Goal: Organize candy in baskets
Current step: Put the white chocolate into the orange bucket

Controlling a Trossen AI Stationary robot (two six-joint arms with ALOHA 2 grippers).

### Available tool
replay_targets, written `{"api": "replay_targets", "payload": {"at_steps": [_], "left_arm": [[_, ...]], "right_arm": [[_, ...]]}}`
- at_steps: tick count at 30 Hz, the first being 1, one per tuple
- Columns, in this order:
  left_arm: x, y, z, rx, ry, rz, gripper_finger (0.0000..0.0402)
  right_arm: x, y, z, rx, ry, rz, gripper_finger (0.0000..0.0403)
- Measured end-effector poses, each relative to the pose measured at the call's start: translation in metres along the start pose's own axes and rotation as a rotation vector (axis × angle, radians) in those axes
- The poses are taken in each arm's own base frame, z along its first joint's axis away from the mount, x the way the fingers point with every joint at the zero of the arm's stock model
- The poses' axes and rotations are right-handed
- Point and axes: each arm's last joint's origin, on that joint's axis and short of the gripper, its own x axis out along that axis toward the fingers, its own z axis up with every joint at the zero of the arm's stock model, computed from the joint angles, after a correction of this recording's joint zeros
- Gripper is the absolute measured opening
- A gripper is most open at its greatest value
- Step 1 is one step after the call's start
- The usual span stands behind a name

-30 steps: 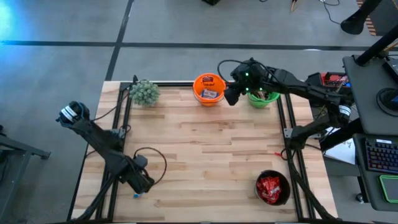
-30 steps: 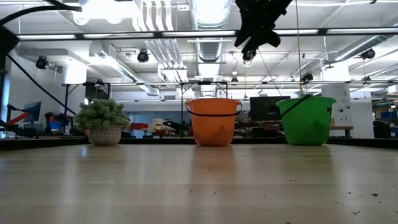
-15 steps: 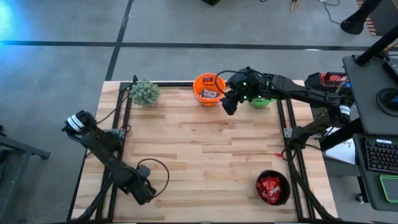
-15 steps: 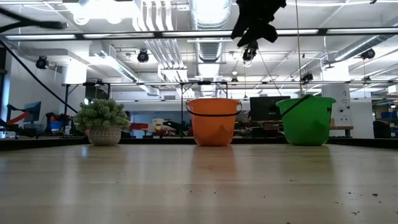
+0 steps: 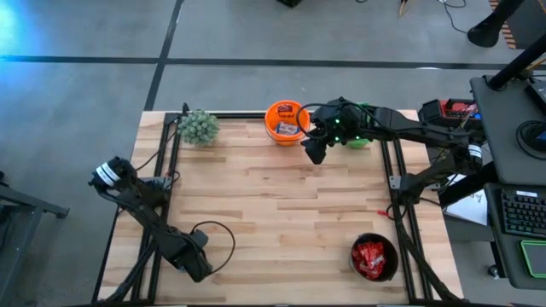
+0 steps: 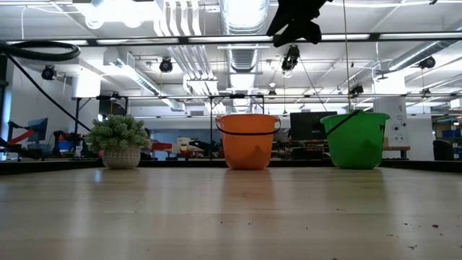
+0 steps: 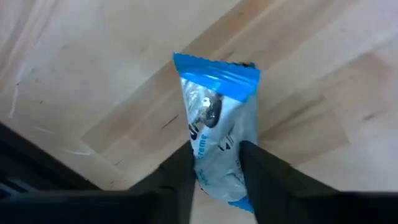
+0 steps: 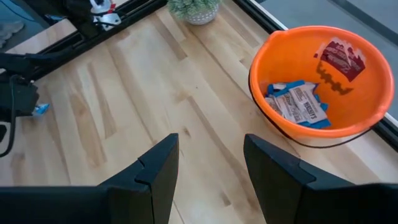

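- Since a second ago the left arm has lowered its claw (image 5: 195, 266) toward the boards, and the right arm has drawn back from over the green basket (image 5: 360, 137) toward the counter's middle.
- Nearest, the left arm lies stretched low along the near-left corner of the counter (image 5: 281, 205), its claw pointing down at the boards.
- Its wrist view shows the two dark fingers (image 7: 180, 174) pressed on either side of a blue-and-white candy bar (image 7: 217, 130) that lies flat on the wood: the claw is closing on it.
- On the near right stands the black basket (image 5: 374, 257), filled with red packets (image 5: 369, 258).
- Farther back, the right arm reaches in from the right, elbow bent, its claw (image 5: 314, 150) raised above the counter, just in front of the orange basket (image 5: 287, 124) and the green one.
- This claw's fingers (image 8: 155, 168) are spread apart with nothing between them.
- Inside the orange basket lie several blue-and-white bars (image 8: 297, 102).
- At the far left corner sits a potted plant (image 5: 198, 126).
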Motion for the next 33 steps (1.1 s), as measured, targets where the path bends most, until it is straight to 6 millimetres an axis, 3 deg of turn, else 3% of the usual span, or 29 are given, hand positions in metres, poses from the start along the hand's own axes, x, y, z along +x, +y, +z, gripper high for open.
{"api": "replay_targets", "payload": {"at_steps": [6, 12, 21, 27, 33], "left_arm": [[-0.002, -0.002, -0.001, 0.052, 0.011, -0.038, 0.0013], [-0.007, -0.008, -0.004, 0.102, 0.018, -0.079, 0.0009], [-0.036, -0.009, -0.006, 0.158, -0.042, -0.156, 0.0002], [-0.063, 0.0, 0.006, 0.126, -0.204, -0.255, 0.0001], [-0.094, 0.012, 0.031, 0.132, -0.373, -0.344, 0.0]], "right_arm": [[0.0, 0.001, 0.0, -0.003, 0.0, 0.003, 0.0173], [-0.001, 0.001, 0.0, 0.01, -0.002, 0.003, 0.0173], [-0.002, 0.001, -0.001, 0.001, 0.0, 0.001, 0.0173], [-0.002, -0.003, -0.003, -0.004, 0.007, -0.084, 0.0173], [-0.002, -0.004, -0.004, -0.073, 0.018, -0.1, 0.0173]]}}
